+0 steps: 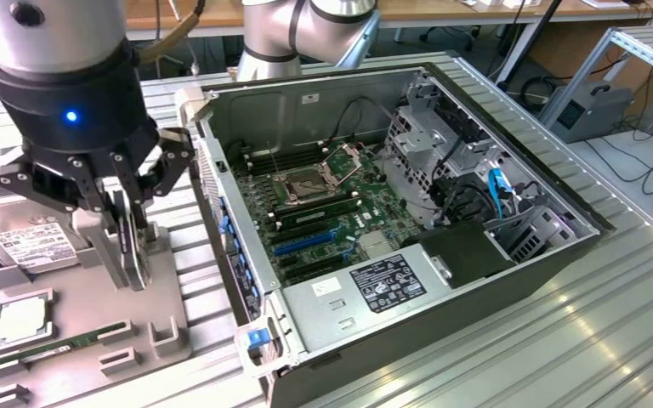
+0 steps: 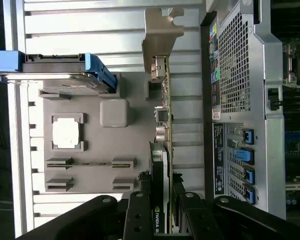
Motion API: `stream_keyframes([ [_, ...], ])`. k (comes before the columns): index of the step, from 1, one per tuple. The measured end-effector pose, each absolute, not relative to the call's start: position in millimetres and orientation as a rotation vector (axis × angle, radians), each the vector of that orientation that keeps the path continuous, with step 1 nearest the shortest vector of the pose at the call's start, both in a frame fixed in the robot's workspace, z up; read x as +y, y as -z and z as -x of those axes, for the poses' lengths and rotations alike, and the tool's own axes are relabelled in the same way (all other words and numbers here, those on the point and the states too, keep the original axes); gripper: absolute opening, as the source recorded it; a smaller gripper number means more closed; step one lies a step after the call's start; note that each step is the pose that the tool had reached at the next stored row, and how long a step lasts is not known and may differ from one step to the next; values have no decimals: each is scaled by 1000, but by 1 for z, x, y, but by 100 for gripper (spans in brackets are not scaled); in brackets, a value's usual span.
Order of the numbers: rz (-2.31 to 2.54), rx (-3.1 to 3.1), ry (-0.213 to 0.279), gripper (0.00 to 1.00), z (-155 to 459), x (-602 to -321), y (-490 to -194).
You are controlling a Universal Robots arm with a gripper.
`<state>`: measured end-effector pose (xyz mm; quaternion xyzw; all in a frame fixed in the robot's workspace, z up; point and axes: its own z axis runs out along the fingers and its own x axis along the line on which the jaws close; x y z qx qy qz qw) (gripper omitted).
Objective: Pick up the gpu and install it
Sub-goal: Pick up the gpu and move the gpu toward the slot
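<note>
The gpu [image 1: 136, 255] stands on edge over the grey fixture tray [image 1: 82, 297] at the exterior view's left, beside the open computer case [image 1: 417, 212]. My gripper [image 1: 132, 229] comes down from above and is shut on the card, one finger on each flat face. In the wrist view the gpu [image 2: 162, 125] runs away from the gripper [image 2: 164, 212]. Its silver end bracket [image 2: 162, 30] is at the far end and its dark face sits between the black fingers [image 2: 140, 215]. I cannot tell whether the card's lower edge still rests in the tray.
On the tray lie a silver hard drive [image 1: 31, 242], a square processor [image 1: 20, 319] and a green RAM stick [image 1: 60, 348]. The case lies open with its motherboard [image 1: 326, 195] and blue expansion slots [image 1: 303, 242] exposed. Its slotted rear panel [image 2: 235, 100] is close beside the card.
</note>
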<state>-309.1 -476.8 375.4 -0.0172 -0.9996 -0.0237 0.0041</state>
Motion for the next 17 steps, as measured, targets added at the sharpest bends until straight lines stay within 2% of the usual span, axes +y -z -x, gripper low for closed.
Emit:
stream_keyframes([
  [6, 54, -3132, 74, 27, 309, -477, -416],
  [13, 54, -3132, 74, 27, 309, -477, -445],
  [17, 54, -3132, 74, 27, 309, -477, -448],
])
